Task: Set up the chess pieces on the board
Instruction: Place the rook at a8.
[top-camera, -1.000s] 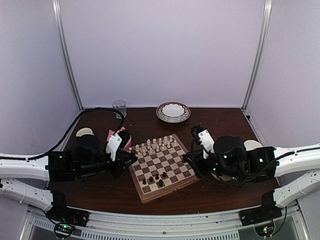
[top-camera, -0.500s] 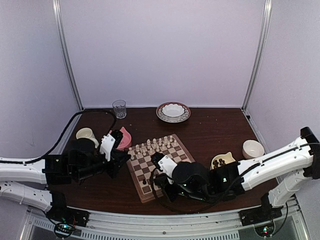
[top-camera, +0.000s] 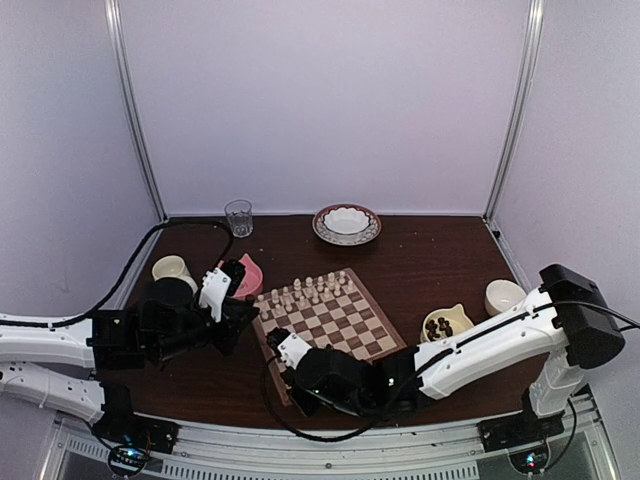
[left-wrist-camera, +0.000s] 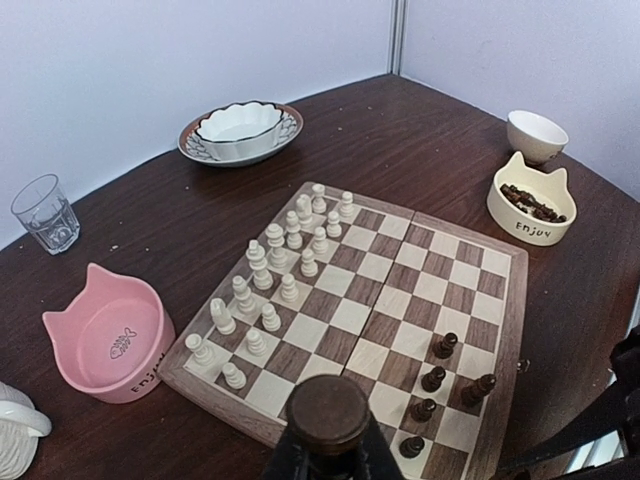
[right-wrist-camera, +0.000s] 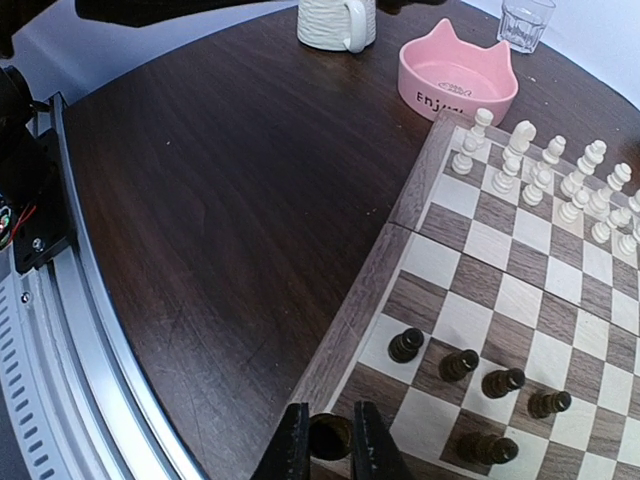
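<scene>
Chess pieces (right-wrist-camera: 502, 382): we count five dark ones standing on the board's (right-wrist-camera: 360, 300) near squares, w/ the right gripper (right-wrist-camera: 330, 440) closed on another at its near edge, the left gripper (left-wrist-camera: 328, 455) clamping one more by its left edge, & extras in the cream bowl (left-wrist-camera: 527, 200).

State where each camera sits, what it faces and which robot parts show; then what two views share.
Top external: above, behind the bases, looking down on the board; both arms show.
Left wrist: left of the board, facing across it; left hand holds a dark piece.
Right wrist: over the board's near corner, facing the pink bowl; right hand grips another.
Shared: the pink bowl, in both wrist views.
</scene>
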